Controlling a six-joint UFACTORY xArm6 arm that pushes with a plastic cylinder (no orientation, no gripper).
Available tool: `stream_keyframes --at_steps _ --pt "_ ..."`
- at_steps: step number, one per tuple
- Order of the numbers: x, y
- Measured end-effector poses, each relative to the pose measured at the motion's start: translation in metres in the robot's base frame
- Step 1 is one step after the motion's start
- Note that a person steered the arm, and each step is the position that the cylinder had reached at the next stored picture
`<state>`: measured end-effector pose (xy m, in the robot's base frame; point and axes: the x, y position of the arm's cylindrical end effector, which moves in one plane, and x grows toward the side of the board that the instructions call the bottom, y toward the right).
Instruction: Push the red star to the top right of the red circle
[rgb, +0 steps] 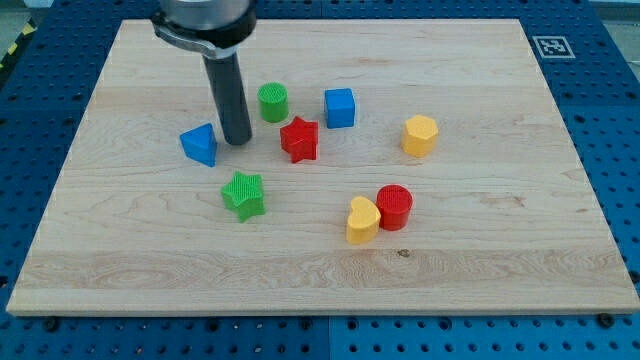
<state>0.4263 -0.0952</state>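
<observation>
**Board status: rod tip left of the red star, 8 blocks in view**

**End effector.** The arm carries no claw; it ends in a straight dark rod, so there is nothing to open or close and nothing is held. My tip (237, 141) rests on the wooden board (500, 270) in the upper left part of the view. It stands just to the view's right of the blue triangle (200, 144), close to it; contact cannot be confirmed. It is below and to the left of the green cylinder (272, 102) and clear of it.

**Task objects.**
1. The red star (299, 138) lies near the centre of the board, to the view's right of my tip with a visible gap between them. It sits between the green cylinder, up and to its left, and the blue cube (340, 107), up and to its right.
2. The red circle (394, 207) lies lower and further right, well apart from the red star. The star is therefore up and to the left of the circle.

**Other blocks.**
- A yellow heart-like block (362, 220) sits touching or almost touching the red circle on its left.
- A yellow hexagonal block (420, 135) stands above the red circle, toward the view's right.
- A green star (243, 194) lies below my tip.

**Surroundings.** A blue perforated surface (610, 120) surrounds the board.
</observation>
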Motion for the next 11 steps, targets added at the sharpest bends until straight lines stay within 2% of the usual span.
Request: stream_keyframes --at_steps 1,5,8,10,11 --pt "0.007 0.022" --pt "-0.006 0.032" --pt "0.035 0.169" --pt "0.045 0.269" --pt "0.045 0.249"
